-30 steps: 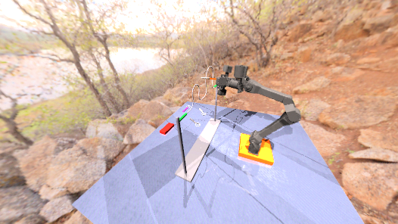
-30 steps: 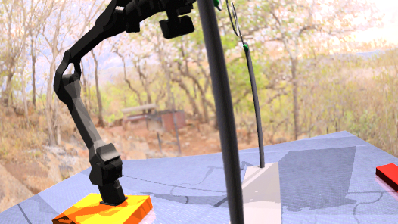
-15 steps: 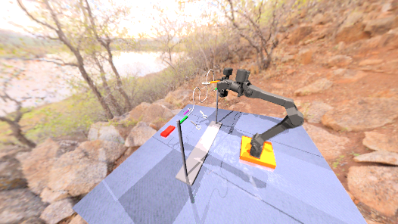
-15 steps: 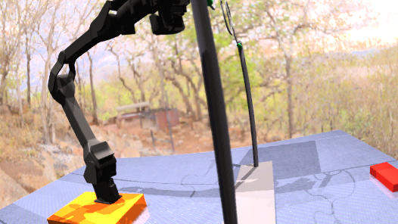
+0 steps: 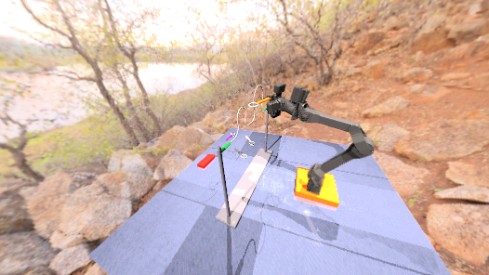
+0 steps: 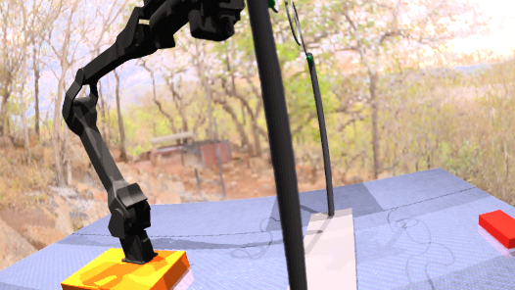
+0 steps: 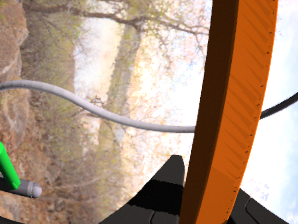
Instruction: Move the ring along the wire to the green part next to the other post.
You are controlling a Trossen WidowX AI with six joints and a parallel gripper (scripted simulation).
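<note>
And here we are outdoors, with rocky ground, bare-branched trees and bright water stretching away beyond the desk (image 5: 186, 242) (image 6: 210, 216), the landmark for everything here! Its top is blue-grey, crossed by darker shadow bands and thin dark lines, and big boulders crowd up beside it, while reddish slope rises behind. Over the desk reaches the black arm (image 5: 330, 122) (image 6: 100, 152), bent high, its foot on a yellow-orange base block (image 5: 332, 197) (image 6: 171, 276) standing on the desk. Two dark posts rise above the desk: the near post (image 5: 223, 181) (image 6: 279, 147) and the far post (image 5: 266, 132) (image 6: 320, 132), both from one pale strip (image 5: 246, 186) (image 6: 333, 250) lying on it. High above the desk, the curvy wire (image 5: 238, 123) (image 7: 115, 119) swings between them, green at its ends. Flat on the desk sits a red block (image 5: 205, 161) (image 6: 499, 227), with a small magenta piece (image 5: 229, 137) near it. And up top, the tool (image 5: 271, 103) is closed on the orange handle (image 5: 264, 100) (image 7: 227, 110), with the pale ring (image 5: 253, 104) out ahead of it, near the far post's top, well above the desk!
</note>
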